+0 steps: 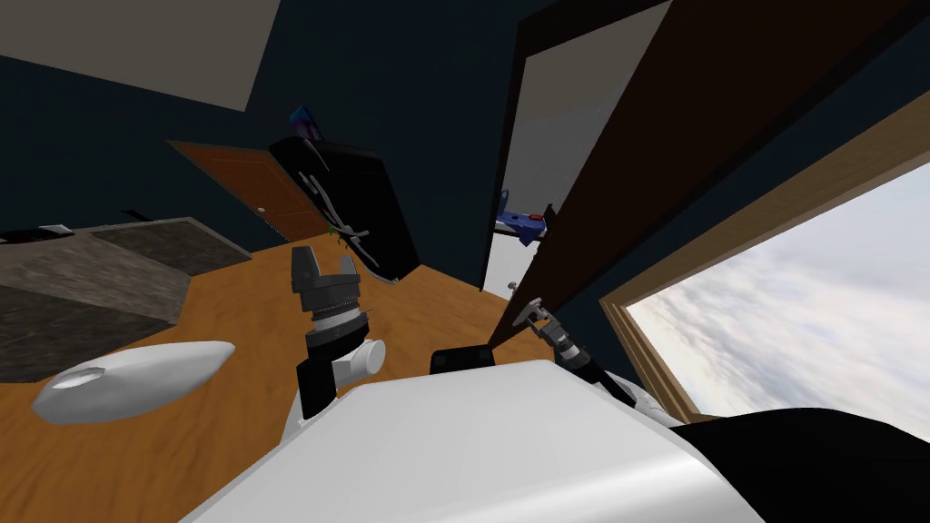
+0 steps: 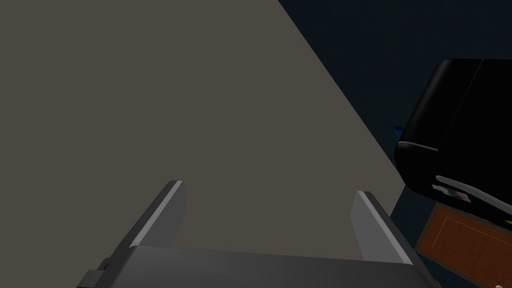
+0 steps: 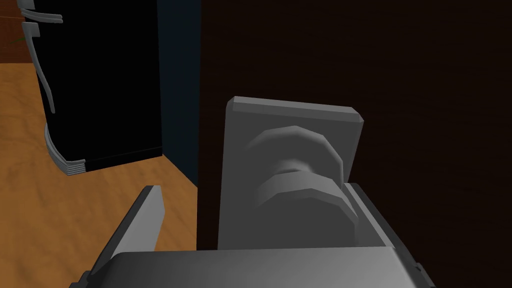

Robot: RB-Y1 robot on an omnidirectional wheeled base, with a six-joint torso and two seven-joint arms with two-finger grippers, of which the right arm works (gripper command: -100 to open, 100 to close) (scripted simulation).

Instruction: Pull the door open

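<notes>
The dark brown door [image 1: 690, 136] stands partly open, its edge towards me. In the right wrist view its face [image 3: 410, 75] carries a grey plate [image 3: 295, 120] with a round grey knob [image 3: 305, 195]. My right gripper [image 3: 252, 189] is open around that knob; one finger [image 3: 367, 215] lies close beside it, while the other finger [image 3: 145, 215] stands past the door's edge. In the head view the right gripper [image 1: 531, 313] sits at the door's edge. My left gripper [image 1: 324, 263] is raised in front of me, open and holding nothing [image 2: 268, 190].
A black fridge [image 1: 354, 200] stands left of the doorway [image 1: 536, 182], near the door's edge [image 3: 100, 75]. A large window [image 1: 799, 309] is on my right. A white oval object [image 1: 127, 381] and a grey stone-like counter stand on the wood floor to my left.
</notes>
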